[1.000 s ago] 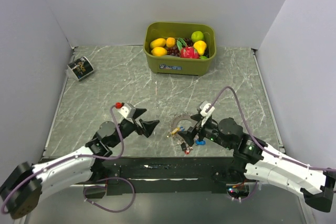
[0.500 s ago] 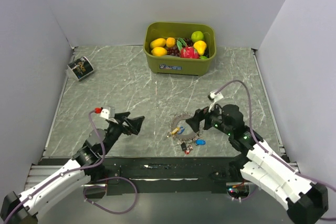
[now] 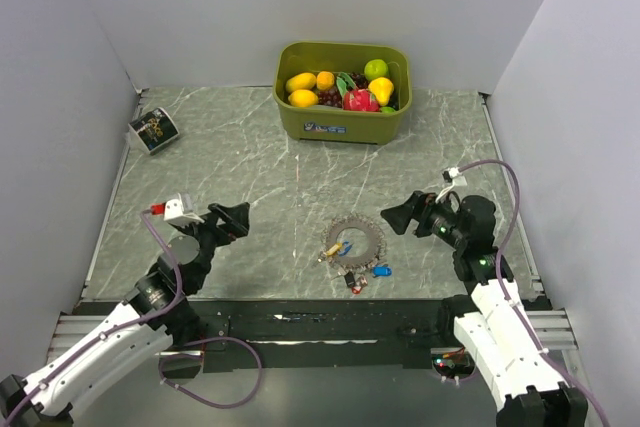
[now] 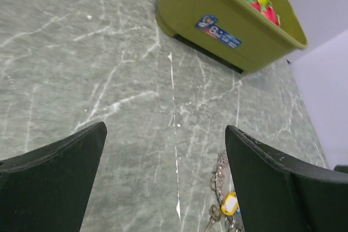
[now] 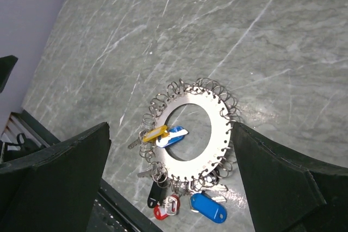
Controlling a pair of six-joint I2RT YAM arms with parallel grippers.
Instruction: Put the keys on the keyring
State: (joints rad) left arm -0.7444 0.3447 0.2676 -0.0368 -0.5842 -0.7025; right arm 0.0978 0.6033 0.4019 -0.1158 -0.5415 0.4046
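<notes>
One green fruit bin [image 3: 340, 126] well behind keyring [image 3: 373, 237]

keyring [image 5: 220, 129]: silver, lying flat | keys [image 5: 208, 208]: yellow, blue, black, red tags, at its near edge

high fixed view from the near side; wrist views low, oblique; keyring [image 5: 219, 127] common to all

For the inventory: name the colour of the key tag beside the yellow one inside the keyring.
Key tag: blue, clearest in right wrist view.
</notes>
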